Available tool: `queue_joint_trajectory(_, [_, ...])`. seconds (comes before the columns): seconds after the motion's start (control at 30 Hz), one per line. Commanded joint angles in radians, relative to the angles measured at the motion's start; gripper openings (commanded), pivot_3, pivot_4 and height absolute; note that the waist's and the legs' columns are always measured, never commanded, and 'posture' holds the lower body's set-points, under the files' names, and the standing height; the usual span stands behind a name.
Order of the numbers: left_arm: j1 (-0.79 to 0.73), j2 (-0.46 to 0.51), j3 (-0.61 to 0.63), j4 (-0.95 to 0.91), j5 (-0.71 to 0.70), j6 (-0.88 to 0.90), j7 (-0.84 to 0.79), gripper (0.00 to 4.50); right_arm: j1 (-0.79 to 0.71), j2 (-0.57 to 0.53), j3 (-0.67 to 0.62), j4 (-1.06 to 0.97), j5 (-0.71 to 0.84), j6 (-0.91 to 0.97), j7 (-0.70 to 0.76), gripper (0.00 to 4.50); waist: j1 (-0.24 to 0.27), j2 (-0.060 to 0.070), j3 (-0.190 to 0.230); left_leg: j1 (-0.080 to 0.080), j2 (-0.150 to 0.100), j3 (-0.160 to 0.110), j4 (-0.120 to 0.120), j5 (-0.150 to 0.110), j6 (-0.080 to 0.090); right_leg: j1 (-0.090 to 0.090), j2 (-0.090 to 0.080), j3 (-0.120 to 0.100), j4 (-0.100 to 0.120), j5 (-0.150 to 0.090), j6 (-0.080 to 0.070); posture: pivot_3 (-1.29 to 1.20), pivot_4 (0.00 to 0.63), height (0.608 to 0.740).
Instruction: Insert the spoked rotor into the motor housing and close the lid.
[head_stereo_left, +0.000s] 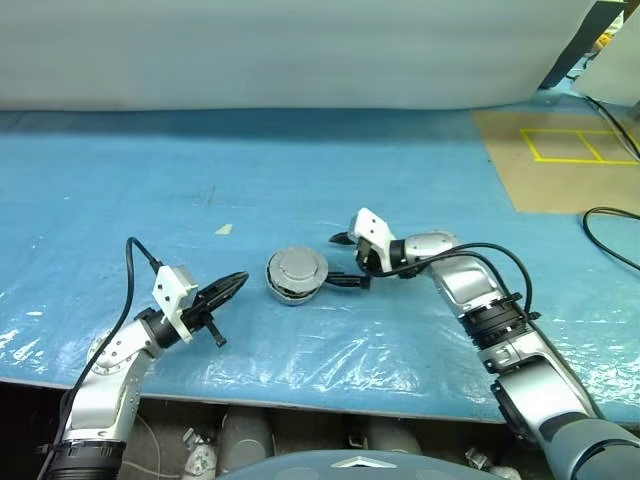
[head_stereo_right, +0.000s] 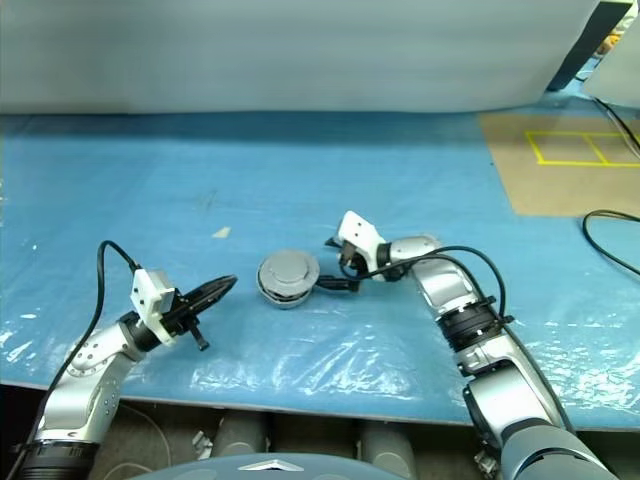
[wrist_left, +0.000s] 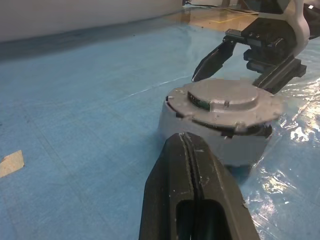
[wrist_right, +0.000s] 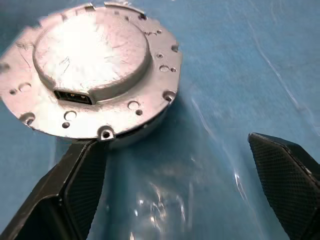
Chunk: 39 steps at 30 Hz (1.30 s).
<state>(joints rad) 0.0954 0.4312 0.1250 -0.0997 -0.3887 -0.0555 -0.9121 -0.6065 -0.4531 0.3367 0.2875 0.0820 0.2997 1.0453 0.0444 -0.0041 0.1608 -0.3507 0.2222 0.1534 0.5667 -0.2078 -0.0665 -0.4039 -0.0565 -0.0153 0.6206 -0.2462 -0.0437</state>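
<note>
Left eye view shows the lid (head_stereo_left: 297, 267) seated on the motor housing (head_stereo_left: 291, 291) near the worktop's (head_stereo_left: 300, 180) front edge, between the left gripper (head_stereo_left: 235, 283), jaws pressed together, and the right gripper (head_stereo_left: 350, 262), jaws spread.

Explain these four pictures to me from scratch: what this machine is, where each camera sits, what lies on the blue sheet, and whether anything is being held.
This is a two-armed humanoid robot; each arm ends in a gripper of two black fingers. The two wide pictures come from cameras in its head, looking down over its arms. The two close pictures come from cameras on its wrists, looking along the fingers.

On the blue plastic-covered table lies one round silver motor assembly: the lid sits on top of the motor housing, plain grey face up. A small scrap of tape lies farther back.

The left gripper is shut and empty, a little way off the assembly. The right gripper is open on the other side, its fingers close to the lid's rim. Nothing is held.
</note>
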Motion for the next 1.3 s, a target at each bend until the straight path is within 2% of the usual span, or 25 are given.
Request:
queue_joint_trajectory(0.03, [-0.010, 0.008, 0.014, 0.022, -0.004, -0.045, -0.007, 0.00, -0.025, -0.040, 0.006, 0.042, -0.062, -0.074, 0.000, 4.47, 0.000, 0.000, 0.000, 0.000, 0.000, 0.000, 0.000, 0.000, 0.000, 0.000, 0.000, 0.000, 0.000, 0.000, 0.000, 0.00, 0.150, 0.740])
queue_joint_trajectory(0.2, [-0.019, 0.003, 0.000, 0.047, -0.003, -0.066, -0.010, 0.00, -0.047, -0.005, -0.038, 0.058, -0.041, -0.082, -0.020, 4.47, -0.005, 0.000, 0.000, 0.000, 0.000, 0.001, 0.001, 0.000, 0.000, -0.001, 0.001, 0.002, 0.001, 0.000, 0.000, 0.00, 0.150, 0.740])
queue_joint_trajectory(0.37, [-0.025, 0.004, -0.003, 0.068, -0.002, -0.083, -0.013, 0.00, -0.054, 0.089, -0.101, -0.028, 0.074, -0.024, -0.010, 4.47, -0.003, 0.000, 0.000, 0.000, 0.001, 0.001, 0.001, 0.001, 0.001, -0.002, 0.002, 0.002, 0.002, 0.000, 0.000, 0.00, 0.150, 0.740])
queue_joint_trajectory(0.83, [0.042, 0.003, 0.001, 0.060, -0.010, -0.122, -0.018, 0.00, -0.005, 0.197, -0.010, -0.098, 0.050, -0.054, -0.020, 4.47, -0.001, 0.000, 0.000, 0.000, 0.001, 0.001, 0.001, 0.000, 0.000, -0.002, 0.001, 0.002, 0.002, 0.000, 0.000, 0.00, 0.150, 0.740])
queue_joint_trajectory(1.2, [0.022, 0.000, -0.012, 0.048, -0.008, -0.098, 0.006, 0.00, 0.024, 0.216, 0.068, -0.088, 0.007, -0.084, -0.017, 4.47, -0.002, 0.000, 0.000, 0.000, 0.001, 0.001, 0.001, 0.000, 0.000, -0.002, 0.001, 0.002, 0.002, 0.000, 0.000, 0.00, 0.150, 0.740])
queue_joint_trajectory(1.3, [0.016, 0.001, -0.016, 0.054, -0.006, -0.098, 0.006, 0.00, 0.022, 0.223, 0.080, -0.055, -0.020, -0.087, -0.041, 3.92, -0.003, 0.000, 0.000, 0.000, 0.001, 0.001, 0.001, 0.000, 0.000, -0.002, 0.001, 0.002, 0.002, 0.000, 0.000, 0.00, 0.150, 0.740])
